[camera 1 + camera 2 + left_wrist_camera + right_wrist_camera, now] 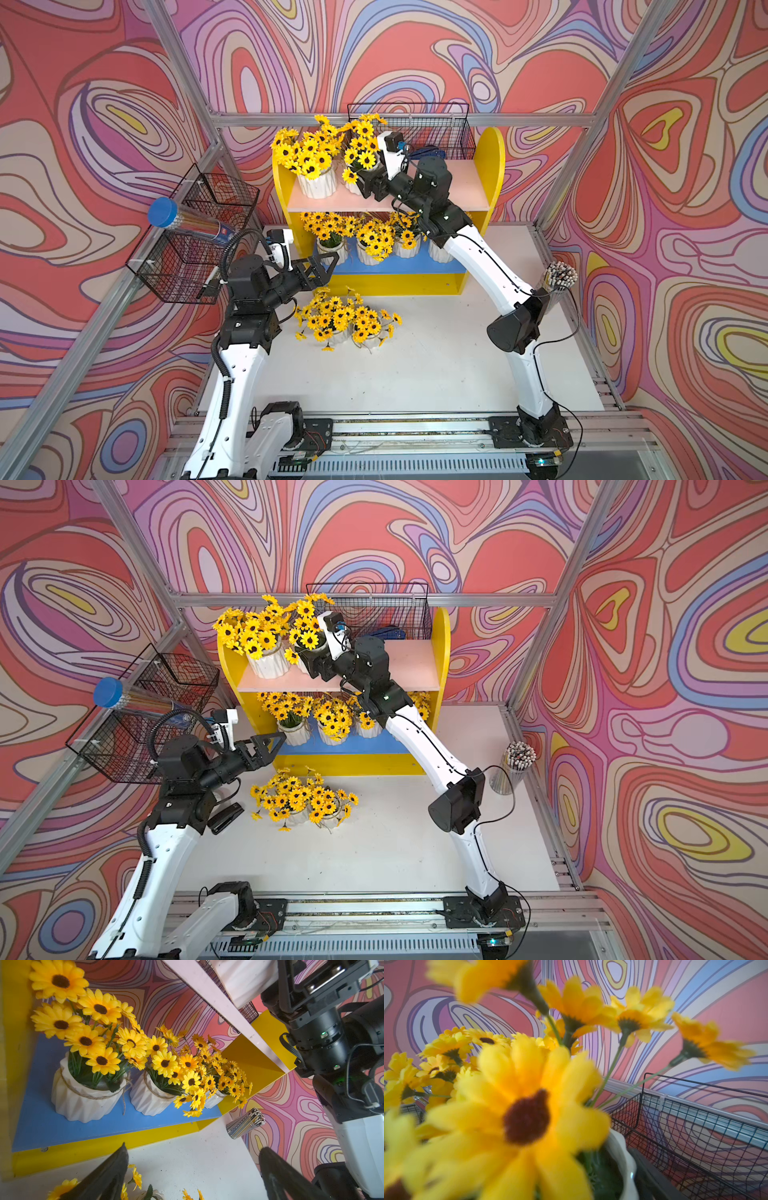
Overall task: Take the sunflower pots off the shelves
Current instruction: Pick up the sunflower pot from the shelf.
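Unloading the pink upper board [457,183]: the right claw [360,183] meets a sunflower pot [626,1159] just ahead, grip undeterminable; the left claw [330,266] gapes empty; next, close firmly and lift clear.

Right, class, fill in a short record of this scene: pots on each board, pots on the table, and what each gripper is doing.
Upper board: two sunflower pots
Lower board: four pots, the last partly behind the right arm
Table: two pots, off the shelves
Left gripper: open, empty, in front of the lower board
Right gripper: at one upper pot, a finger beside its rim; grip unclear
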Motion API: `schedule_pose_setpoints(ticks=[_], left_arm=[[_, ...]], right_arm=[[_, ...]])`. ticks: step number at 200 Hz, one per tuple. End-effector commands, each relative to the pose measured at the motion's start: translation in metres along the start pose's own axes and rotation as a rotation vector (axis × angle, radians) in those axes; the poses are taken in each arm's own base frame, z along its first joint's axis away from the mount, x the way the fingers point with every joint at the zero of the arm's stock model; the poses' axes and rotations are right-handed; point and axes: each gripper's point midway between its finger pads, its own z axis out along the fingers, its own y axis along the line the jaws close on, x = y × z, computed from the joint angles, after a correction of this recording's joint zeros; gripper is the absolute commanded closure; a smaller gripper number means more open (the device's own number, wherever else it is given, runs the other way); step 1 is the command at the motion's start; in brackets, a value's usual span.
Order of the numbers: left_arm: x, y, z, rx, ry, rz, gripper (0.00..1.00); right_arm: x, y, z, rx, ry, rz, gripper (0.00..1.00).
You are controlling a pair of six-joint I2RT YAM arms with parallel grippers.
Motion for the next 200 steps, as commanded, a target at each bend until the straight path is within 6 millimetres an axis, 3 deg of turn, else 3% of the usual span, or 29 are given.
schedule_pose_setpoints(ticks=[1,78,134,200], left_arm=[[-0.005,-0.004,-0.002,0.019,-0.021,0.021,0.01],[-0.005,-0.004,-0.002,0.017,-0.026,0.025,0.01],[-0.006,-0.005,-0.002,0.025,-0.026,0.021,0.01],[-0.007,-0.007,-0.002,0.029,-0.029,0.020,0.01]], right_arm=[[-0.040,0.000,-0.018,0.018,-0.048,-0.029,1.00],[-0.057,-0.004,-0.025,0.048,-0.087,-0.037,1.00],[-0.082,-0.003,-0.037,0.054,-0.123,-0.044,1.00],[-0.092,-0.003,-0.049,0.066,-0.120,-0.055,1.00]])
